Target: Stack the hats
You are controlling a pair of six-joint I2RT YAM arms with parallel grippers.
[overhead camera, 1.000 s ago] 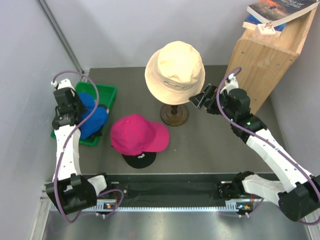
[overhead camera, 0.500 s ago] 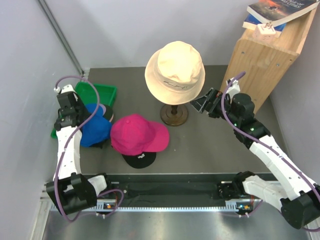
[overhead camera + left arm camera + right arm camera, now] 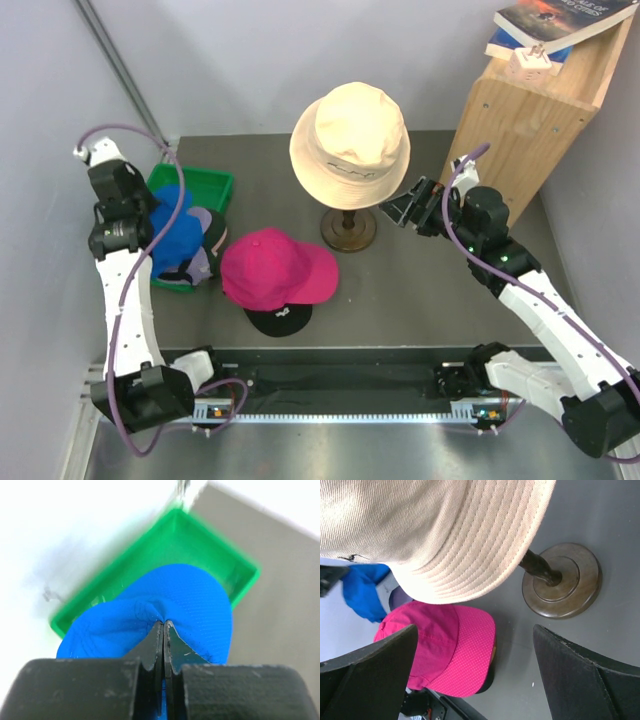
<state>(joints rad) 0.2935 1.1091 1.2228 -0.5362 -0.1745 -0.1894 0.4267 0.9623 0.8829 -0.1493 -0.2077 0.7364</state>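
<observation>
Left hand [image 3: 163, 627] clenched on the blue cap [image 3: 192, 597], pinching the crown cloth. The cap hangs over the green tray [image 3: 220, 545] at the left edge of the worktop [image 3: 420, 290]. Lavender cap [image 3: 203, 226] peeks out at its right side (whether the two touch, cannot tell). Magenta cap [image 3: 275, 265] sits on the black cap [image 3: 279, 320], just right of the tray. Right hand [image 3: 400, 203] released, fingers wide apart, near the cream bucket hat [image 3: 350, 130] on its stand [image 3: 348, 228].
</observation>
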